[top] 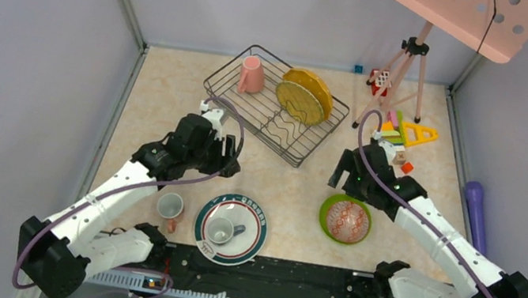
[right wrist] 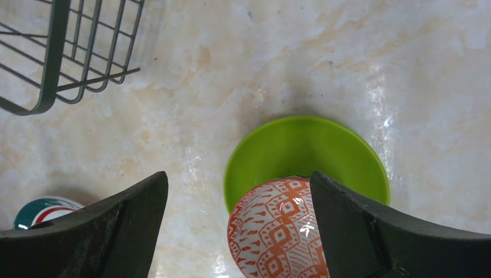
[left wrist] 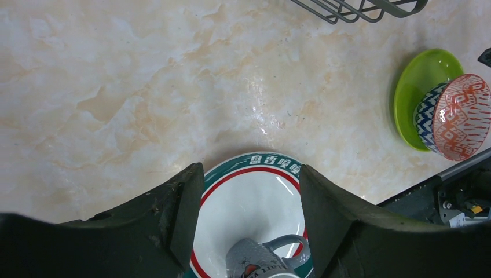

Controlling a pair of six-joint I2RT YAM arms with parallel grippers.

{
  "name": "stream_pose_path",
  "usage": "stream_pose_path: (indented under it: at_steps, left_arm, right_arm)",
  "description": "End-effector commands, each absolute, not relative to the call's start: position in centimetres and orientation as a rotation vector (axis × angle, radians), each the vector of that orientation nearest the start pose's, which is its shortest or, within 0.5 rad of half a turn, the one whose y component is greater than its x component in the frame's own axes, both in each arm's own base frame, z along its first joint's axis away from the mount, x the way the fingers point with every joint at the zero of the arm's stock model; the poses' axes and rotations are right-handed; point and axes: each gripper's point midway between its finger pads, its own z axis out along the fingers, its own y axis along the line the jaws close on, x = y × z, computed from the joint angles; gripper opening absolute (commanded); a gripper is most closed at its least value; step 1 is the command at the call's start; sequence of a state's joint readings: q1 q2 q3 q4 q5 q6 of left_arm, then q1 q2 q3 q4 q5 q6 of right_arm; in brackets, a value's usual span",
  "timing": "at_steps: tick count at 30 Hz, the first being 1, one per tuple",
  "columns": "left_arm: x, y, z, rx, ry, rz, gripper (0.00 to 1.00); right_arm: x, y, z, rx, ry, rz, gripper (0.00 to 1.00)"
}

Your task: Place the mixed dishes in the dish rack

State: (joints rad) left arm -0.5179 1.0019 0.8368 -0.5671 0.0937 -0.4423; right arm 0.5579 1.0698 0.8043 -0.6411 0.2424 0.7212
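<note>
The dark wire dish rack [top: 302, 141] stands at the back centre and holds a pink mug [top: 252, 75] and two yellow plates [top: 303, 95] on edge. A green-rimmed white plate [top: 254, 230] near the front carries a grey-handled cup [top: 220, 230]. A small white cup [top: 170, 205] stands to its left. The lime green plate [top: 330, 207] holds the patterned bowl [top: 349, 221], orange inside and blue-white outside. My left gripper [top: 225, 162] is open and empty above the table behind the green-rimmed plate [left wrist: 249, 197]. My right gripper [top: 342, 174] is open and empty above the bowl [right wrist: 278, 229] and the lime plate [right wrist: 301, 147].
Colourful toy blocks [top: 406, 131] and a pink tripod [top: 404, 63] stand at the back right. A purple object [top: 477, 215] lies by the right wall. A pink perforated board [top: 466, 13] hangs overhead. The rack's corner shows in the right wrist view [right wrist: 52, 63].
</note>
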Motion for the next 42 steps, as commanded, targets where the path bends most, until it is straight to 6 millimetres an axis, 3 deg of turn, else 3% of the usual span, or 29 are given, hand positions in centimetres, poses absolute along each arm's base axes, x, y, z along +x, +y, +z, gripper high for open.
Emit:
stream_pose_path:
  at_steps: [1,7,12,18,34,37,39,42]
  left_arm:
    - [23.8,-16.9,18.2,0.148,2.313,-0.566,0.66]
    - [23.7,-16.9,18.2,0.142,2.313,-0.566,0.66]
    - [24.0,-17.0,18.6,0.135,2.301,-0.572,0.66]
    - [24.1,-16.9,19.1,0.141,2.272,-0.570,0.66]
    - [24.1,-16.7,19.2,0.163,2.251,-0.563,0.66]
    - [24.1,-16.8,19.1,0.166,2.244,-0.565,0.66]
    - [24.2,-16.8,19.0,0.166,2.249,-0.561,0.66]
    - [24.2,-16.8,18.9,0.166,2.252,-0.560,0.66]
  right_arm:
    - [24.1,11.1,13.3,0.460,2.388,0.185,0.89]
    - [22.6,8.3,12.0,0.654,2.435,0.071,0.81]
    - [21.8,8.3,11.9,0.794,2.441,0.120,0.80]
    - [21.4,7.7,11.1,0.706,2.500,0.032,0.75]
    - [15.9,6.9,8.4,0.826,2.667,-0.022,0.71]
    - [14.9,7.1,7.1,0.842,2.707,-0.011,0.71]
    - [14.5,7.4,6.2,0.854,2.721,0.008,0.67]
    - [14.6,7.7,5.8,0.865,2.718,0.036,0.54]
